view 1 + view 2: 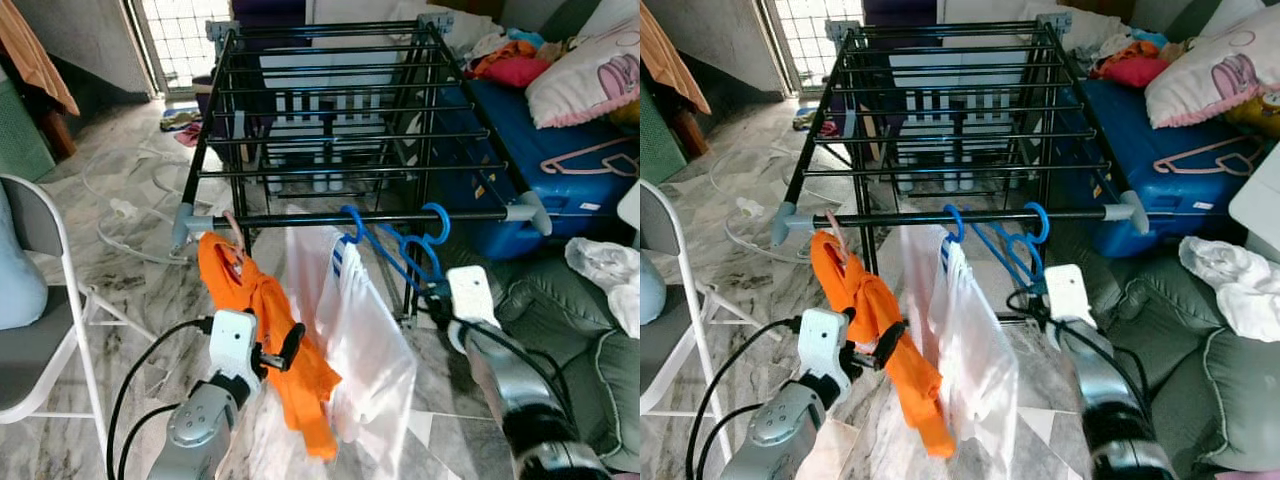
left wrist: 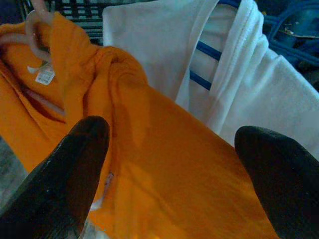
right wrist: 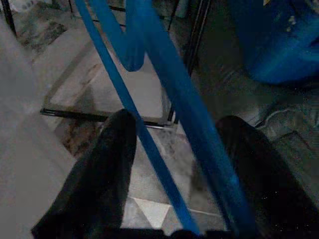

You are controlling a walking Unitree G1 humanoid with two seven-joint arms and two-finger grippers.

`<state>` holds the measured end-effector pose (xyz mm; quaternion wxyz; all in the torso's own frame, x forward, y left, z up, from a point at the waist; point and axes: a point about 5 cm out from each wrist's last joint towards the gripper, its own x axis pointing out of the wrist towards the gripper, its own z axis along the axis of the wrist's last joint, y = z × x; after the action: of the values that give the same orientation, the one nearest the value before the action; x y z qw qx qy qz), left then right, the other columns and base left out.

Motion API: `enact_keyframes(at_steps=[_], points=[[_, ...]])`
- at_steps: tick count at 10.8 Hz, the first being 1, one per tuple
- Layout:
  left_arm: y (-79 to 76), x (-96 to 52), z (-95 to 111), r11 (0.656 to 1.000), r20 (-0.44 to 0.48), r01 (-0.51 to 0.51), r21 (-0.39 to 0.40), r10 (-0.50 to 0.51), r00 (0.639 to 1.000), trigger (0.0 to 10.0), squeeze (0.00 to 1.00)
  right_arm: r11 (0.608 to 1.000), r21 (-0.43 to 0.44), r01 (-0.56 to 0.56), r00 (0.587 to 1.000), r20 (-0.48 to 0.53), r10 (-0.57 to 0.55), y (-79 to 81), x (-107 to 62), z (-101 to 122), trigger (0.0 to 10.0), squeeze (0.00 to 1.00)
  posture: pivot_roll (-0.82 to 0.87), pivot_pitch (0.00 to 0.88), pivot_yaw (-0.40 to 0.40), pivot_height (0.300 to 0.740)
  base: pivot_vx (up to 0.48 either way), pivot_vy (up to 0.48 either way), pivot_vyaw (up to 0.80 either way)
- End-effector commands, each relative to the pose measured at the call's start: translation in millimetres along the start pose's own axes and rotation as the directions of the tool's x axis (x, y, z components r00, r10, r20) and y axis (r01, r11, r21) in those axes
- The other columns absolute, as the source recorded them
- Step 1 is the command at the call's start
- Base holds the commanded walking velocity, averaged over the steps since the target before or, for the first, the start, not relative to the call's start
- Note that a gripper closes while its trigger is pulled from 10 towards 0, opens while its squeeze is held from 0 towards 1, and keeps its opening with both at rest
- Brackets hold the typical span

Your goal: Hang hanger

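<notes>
The blue hanger (image 1: 405,250) is at centre frame, its hook over the front rail (image 1: 400,216) of the rack (image 1: 340,110). The right gripper (image 1: 437,297) is at the hanger's lower end, just below centre right. In the right wrist view the blue bars run between the two fingers (image 3: 107,164), which stand apart and do not press on them, so the grip looks slack, probably because the rail now carries the weight.

The left gripper (image 1: 290,345), lower centre-left, has its jaws wide apart in front of the orange shirt (image 1: 265,330), which hangs from a pink hanger (image 1: 233,232) near the rail's left end. It touches nothing that I can make out, and seems only to stand by.

Between the two hangs a white shirt (image 1: 360,330) on a second blue hook (image 1: 352,225), close against the orange one. The rail is bare toward its right end (image 1: 527,211). Below the right gripper the floor (image 1: 150,290) lies open, so it has room to draw back and down.
</notes>
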<state>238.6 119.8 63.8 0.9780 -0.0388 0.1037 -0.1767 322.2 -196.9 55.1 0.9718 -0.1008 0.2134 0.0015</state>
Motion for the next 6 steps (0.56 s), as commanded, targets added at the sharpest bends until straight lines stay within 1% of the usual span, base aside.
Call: enact_keyframes(at_steps=[1, 2, 3, 5, 6], points=[[1.4, -0.8, 2.8, 1.0, 0.006, -0.01, 0.001, 0.01, 1.0, 10.0, 0.0, 1.0, -0.02, 0.018, 0.999, 0.051, -0.017, -2.9, -2.2, 8.7, 10.0, 1.0, -0.02, 0.0, 0.022, 0.74, 0.0, 0.0, 0.0], [2.9, -0.7, 3.6, 1.0, 0.007, -0.014, 0.003, 0.014, 1.0, 10.0, 0.0, 0.999, -0.022, 0.033, 0.997, 0.069, -0.031, -5.2, -7.0, 8.9, 10.0, 1.0, -0.02, 0.0, 0.022, 0.74, 0.0, 0.0, 0.0], [3.4, -1.2, 4.5, 1.0, 0.008, -0.015, 0.005, 0.015, 1.0, 10.0, 0.0, 0.999, -0.012, 0.033, 0.996, 0.08, -0.031, -5.1, -8.1, 9.4, 10.0, 1.0, -0.02, 0.0, 0.02, 0.74, 0.0, 0.0, 0.0], [5.2, -5.9, 4.2, 0.999, -0.001, -0.027, 0.019, 0.027, 1.0, 10.0, 0.0, 0.999, -0.009, 0.04, 0.994, 0.101, -0.039, -6.4, -12.4, 7.9, 10.0, 1.0, -0.01, 0.0, 0.019, 0.74, 0.0, 0.0, 0.0], [5.7, -11.4, 3.5, 0.999, -0.006, -0.038, 0.026, 0.038, 0.999, 10.0, 0.0, 0.999, -0.005, 0.042, 0.992, 0.119, -0.041, -7.2, -17.2, 7.0, 10.0, 1.0, 0.0, 0.0, 0.019, 0.74, 0.0, 0.0, 0.0]])
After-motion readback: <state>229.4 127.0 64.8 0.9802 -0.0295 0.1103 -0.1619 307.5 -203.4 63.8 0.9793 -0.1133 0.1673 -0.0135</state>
